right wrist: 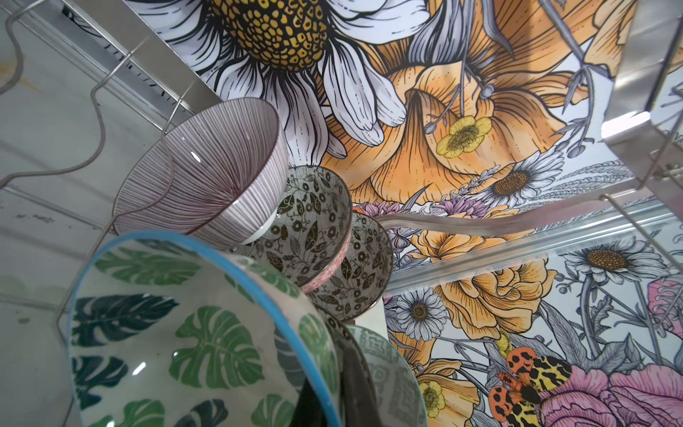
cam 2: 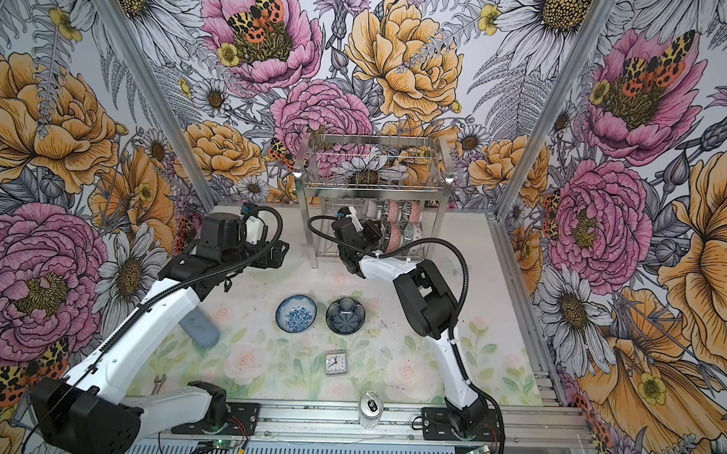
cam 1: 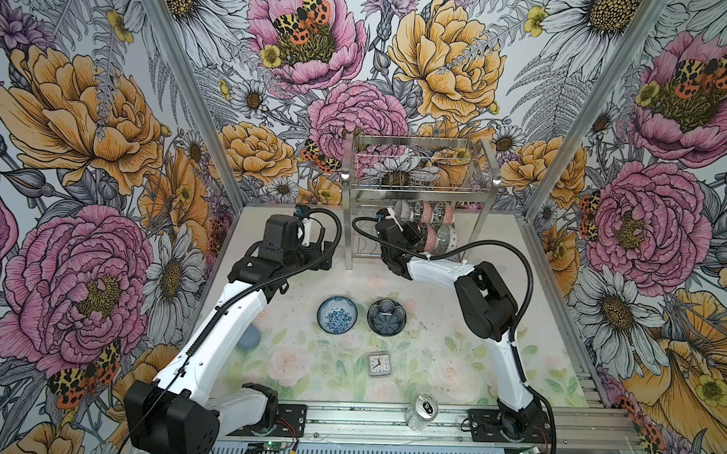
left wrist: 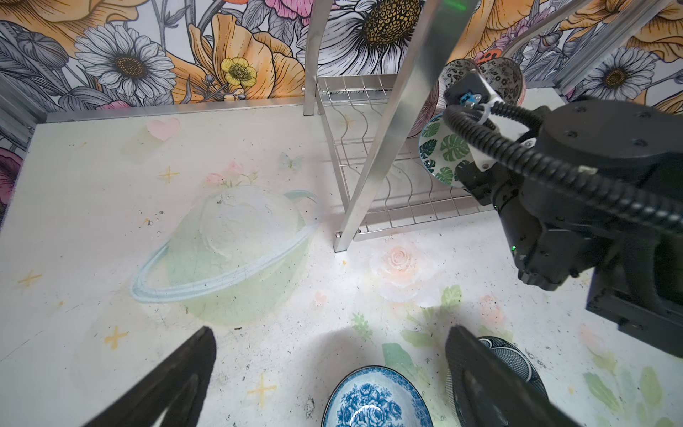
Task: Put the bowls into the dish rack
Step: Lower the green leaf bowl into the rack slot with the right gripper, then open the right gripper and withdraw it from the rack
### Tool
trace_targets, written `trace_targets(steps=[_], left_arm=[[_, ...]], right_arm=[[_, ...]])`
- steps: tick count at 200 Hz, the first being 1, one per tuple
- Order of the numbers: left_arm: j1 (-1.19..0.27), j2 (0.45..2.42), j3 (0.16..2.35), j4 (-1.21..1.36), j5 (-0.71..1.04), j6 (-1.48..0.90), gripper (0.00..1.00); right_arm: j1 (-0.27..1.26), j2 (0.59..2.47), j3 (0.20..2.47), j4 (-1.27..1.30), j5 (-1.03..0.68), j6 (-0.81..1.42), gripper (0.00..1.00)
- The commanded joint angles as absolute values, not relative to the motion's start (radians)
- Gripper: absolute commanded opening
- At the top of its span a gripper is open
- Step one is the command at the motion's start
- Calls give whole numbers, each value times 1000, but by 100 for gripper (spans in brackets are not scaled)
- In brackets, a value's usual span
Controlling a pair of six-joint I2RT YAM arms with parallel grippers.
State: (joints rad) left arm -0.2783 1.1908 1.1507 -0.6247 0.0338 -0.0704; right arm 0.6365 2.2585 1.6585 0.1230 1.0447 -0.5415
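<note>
Walls: oversized drawn-flower wallpaper [cam 1: 442,64] on three sides, pink peonies, orange blooms, white daisies, spotted moths. Bare aluminium corner posts [cam 1: 187,84] at the joins. Below, a white tabletop [cam 1: 327,380] printed with faded pastel roses and leaves; a faint green ringed-planet print [left wrist: 229,258] toward the back. Ribbed aluminium rail [cam 1: 367,419] along the front edge. Light even, shadows soft

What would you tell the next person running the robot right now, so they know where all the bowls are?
Left tool: open, empty, hovering above the table.
Right tool: shut on the rim of the green leaf bowl, inside the lower tier of the dish rack.
Done: several bowls stand in that tier.
Left: seat the green leaf bowl, then load the blue floral bowl and the dark blue bowl from the table.
</note>
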Motion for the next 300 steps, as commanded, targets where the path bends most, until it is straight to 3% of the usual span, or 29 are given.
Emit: trace_targets(steps=[1, 79, 123, 213, 232, 246, 257, 300], left_arm=[[-270, 1170, 1140, -613, 52, -54, 99], [-270, 1167, 1139, -613, 52, -54, 99], [-269, 1166, 1136, -613, 50, -53, 99], [-268, 1170, 1136, -615, 48, -52, 99], [-268, 1169, 1134, -614, 48, -51, 99], [-268, 1169, 1134, -614, 48, -51, 99], [-269, 1171, 1135, -614, 48, -52, 99], [-267, 1177, 1136, -614, 50, -53, 99]], right_arm=[[644, 2280, 1712, 185, 1079, -567, 0], [647, 2333, 1774, 134, 1048, -561, 0], [653, 2321, 1770, 83, 1014, -511, 21], [650, 2229, 1714, 32, 941, -411, 35], [649, 2204, 1697, 28, 930, -397, 43], [650, 2185, 1683, 16, 915, -390, 66], [651, 2167, 1667, 13, 902, -384, 76], [655, 2042, 1552, 25, 817, -325, 85]])
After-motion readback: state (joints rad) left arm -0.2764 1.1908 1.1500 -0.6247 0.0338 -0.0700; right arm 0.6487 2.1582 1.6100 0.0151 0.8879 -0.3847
